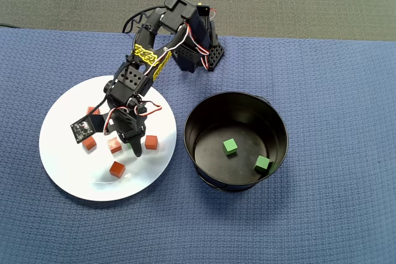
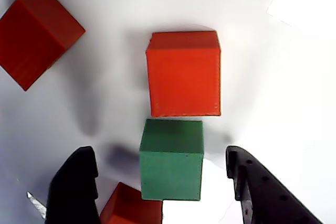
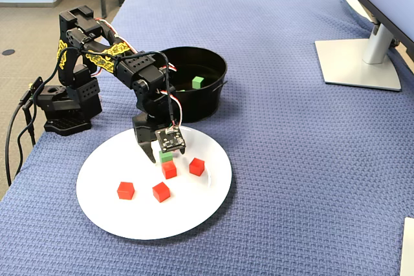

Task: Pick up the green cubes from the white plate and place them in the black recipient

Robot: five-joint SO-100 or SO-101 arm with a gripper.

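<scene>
In the wrist view a green cube stands on the white plate between my gripper's black fingers, touching neither. The gripper is open and low over the plate. A red-orange cube sits just beyond the green one, and another is against its near left corner. In the fixed view the green cube peeks out under the gripper. The black recipient stands right of the plate and holds two green cubes.
Several red-orange cubes lie scattered on the plate around the gripper. The arm's base stands at the back of the blue cloth. A monitor stand sits at the far right in the fixed view.
</scene>
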